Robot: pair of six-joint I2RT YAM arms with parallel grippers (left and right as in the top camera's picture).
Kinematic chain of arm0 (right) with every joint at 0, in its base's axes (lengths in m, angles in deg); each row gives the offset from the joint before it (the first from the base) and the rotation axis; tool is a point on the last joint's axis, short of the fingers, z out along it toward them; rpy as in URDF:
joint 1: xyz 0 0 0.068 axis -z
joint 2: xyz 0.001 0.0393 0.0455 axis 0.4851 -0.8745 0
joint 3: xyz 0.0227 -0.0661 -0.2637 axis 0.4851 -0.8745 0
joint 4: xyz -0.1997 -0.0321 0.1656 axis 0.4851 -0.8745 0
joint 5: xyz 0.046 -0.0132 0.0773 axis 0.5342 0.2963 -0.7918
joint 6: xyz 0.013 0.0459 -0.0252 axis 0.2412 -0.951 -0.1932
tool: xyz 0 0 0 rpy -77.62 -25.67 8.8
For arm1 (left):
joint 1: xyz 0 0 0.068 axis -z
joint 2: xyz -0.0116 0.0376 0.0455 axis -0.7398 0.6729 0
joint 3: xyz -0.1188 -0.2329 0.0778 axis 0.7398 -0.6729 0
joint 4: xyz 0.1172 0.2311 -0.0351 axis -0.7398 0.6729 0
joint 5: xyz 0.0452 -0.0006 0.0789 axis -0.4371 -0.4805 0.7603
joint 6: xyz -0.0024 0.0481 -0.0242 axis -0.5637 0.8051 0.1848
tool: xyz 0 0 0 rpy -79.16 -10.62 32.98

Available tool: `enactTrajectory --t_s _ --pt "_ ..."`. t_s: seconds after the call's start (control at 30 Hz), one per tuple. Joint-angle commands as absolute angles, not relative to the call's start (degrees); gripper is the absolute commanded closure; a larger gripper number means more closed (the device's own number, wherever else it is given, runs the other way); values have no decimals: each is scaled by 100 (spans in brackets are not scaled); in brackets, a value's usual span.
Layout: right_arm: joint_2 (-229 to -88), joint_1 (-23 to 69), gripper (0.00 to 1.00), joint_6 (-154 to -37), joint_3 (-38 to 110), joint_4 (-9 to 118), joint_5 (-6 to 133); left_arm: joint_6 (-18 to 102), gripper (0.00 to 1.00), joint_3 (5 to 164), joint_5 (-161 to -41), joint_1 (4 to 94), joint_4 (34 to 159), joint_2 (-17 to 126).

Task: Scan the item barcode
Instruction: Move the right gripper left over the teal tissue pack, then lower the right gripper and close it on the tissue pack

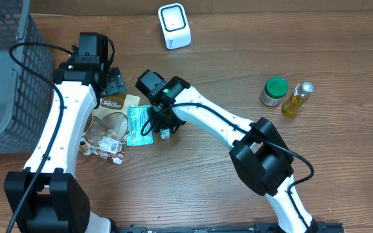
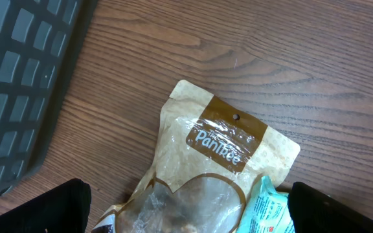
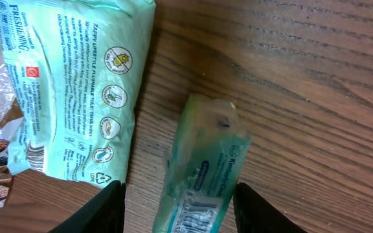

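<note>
left arm point(image 1: 63, 123) reaches to upper left, left gripper point(image 1: 113, 83) wide apart over snack pouch point(image 2: 219, 155) | right arm point(image 1: 219, 123) bent to centre, right gripper point(image 3: 181, 200) apart, straddling tissue pack point(image 3: 203, 168), gap one side | basket point(image 1: 5, 39) upper left, contents unclear | wipes pack point(image 3: 76, 84) label readable in right wrist only | scanner point(image 1: 174, 26) top centre, overhead only

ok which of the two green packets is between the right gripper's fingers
The small narrow teal packet, lying between the fingers of the right gripper. The larger flat mint wipes pack lies beside it, outside the fingers.
</note>
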State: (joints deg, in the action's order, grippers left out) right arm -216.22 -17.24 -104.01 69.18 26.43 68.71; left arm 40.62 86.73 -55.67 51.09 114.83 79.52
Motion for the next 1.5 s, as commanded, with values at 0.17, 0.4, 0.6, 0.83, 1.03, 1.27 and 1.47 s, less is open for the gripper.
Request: enactTrajectory --t_s 0.17,0.4,0.6,0.83,1.03,1.27,1.47 --pt "-21639 -1748 50 -10425 6544 2855 6915 4069 0 8693 -5506 5148 11475 8009" --pt "-21637 -1735 71 -10422 6536 2853 6917 4069 0 8693 -5508 5148 11475 8009" --pt "-21624 -1667 75 -10422 6634 2617 7229 4069 0 8695 -5506 5148 11475 8009" --pt "-21532 -1296 80 -10420 6992 1854 7994 4069 1 8693 -5508 5148 11475 8009" --pt "-21530 -1075 77 -10422 6944 1819 7990 4069 0 8695 -5506 5148 11475 8009" --pt "-21530 -1110 63 -10422 6940 1843 7944 4069 0 8693 -5508 5148 11475 8009" --pt "-21530 -1108 47 -10422 6940 1843 7942 4069 0 8693 -5506 5148 11475 8009"
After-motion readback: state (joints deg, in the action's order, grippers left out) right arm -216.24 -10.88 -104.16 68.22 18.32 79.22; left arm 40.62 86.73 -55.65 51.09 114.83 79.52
